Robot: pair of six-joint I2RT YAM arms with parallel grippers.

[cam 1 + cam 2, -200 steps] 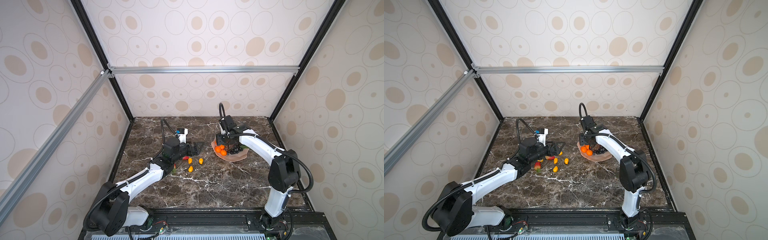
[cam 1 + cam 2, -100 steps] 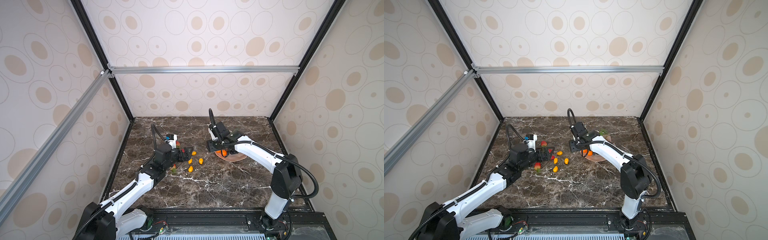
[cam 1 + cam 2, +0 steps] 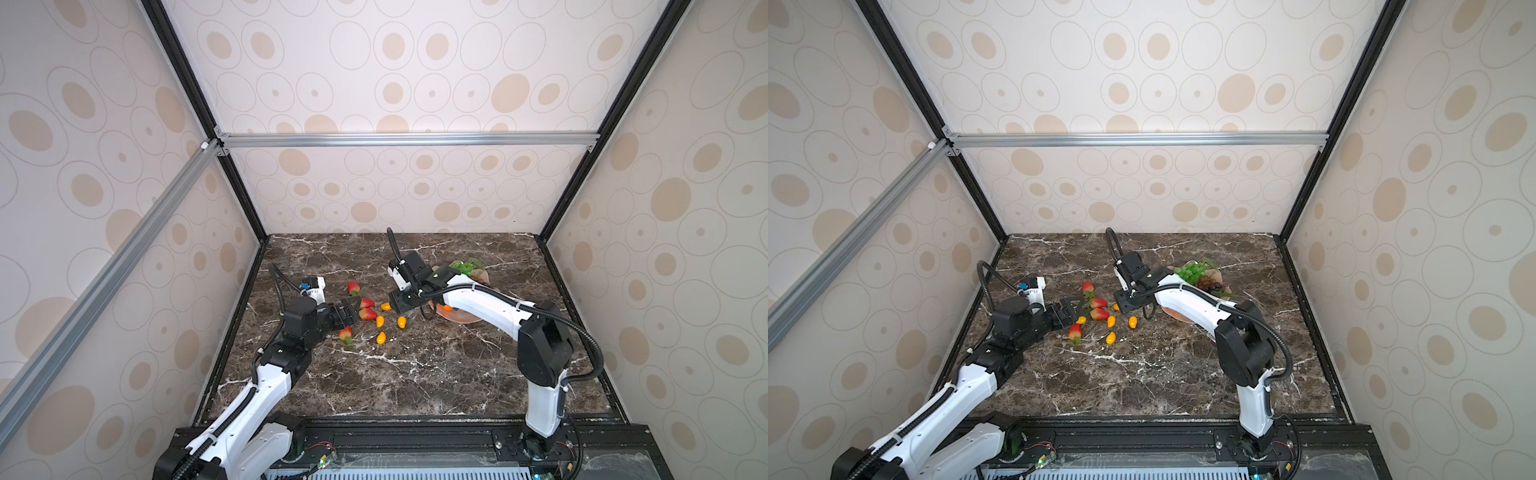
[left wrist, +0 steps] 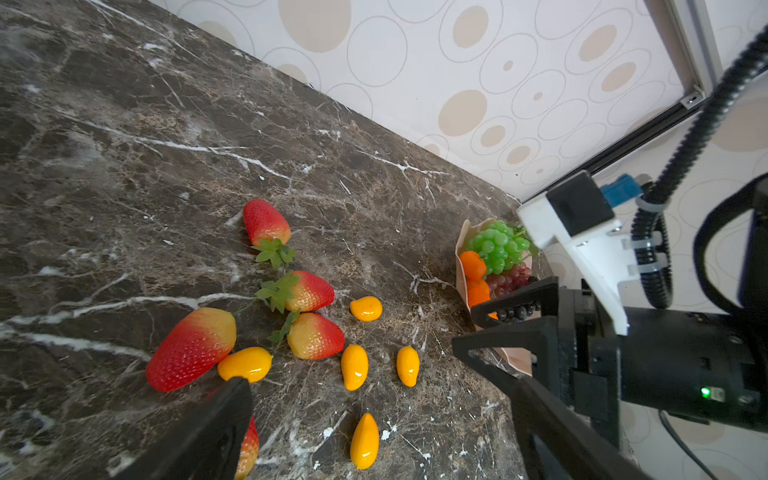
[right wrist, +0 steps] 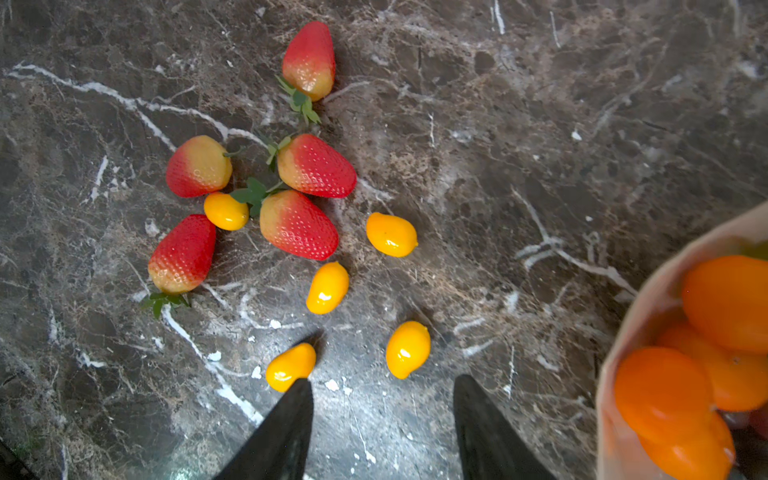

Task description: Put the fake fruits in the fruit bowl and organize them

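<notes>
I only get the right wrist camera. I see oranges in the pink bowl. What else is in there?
Observer: A green grape bunch lies in the fruit bowl too.
Operator: Ooh! Any purple ones?
Observer: Yes, a red-purple grape bunch sits right beside the green one.
Operator: Where's the other hand?
Observer: The left hand is wide open, beside the strawberries, holding nothing.

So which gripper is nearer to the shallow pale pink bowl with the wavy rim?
Right. The right gripper hangs open close beside the pink bowl, by the yellow-orange kumquats. The left gripper, open, is farther away, beyond the red strawberries.
</notes>
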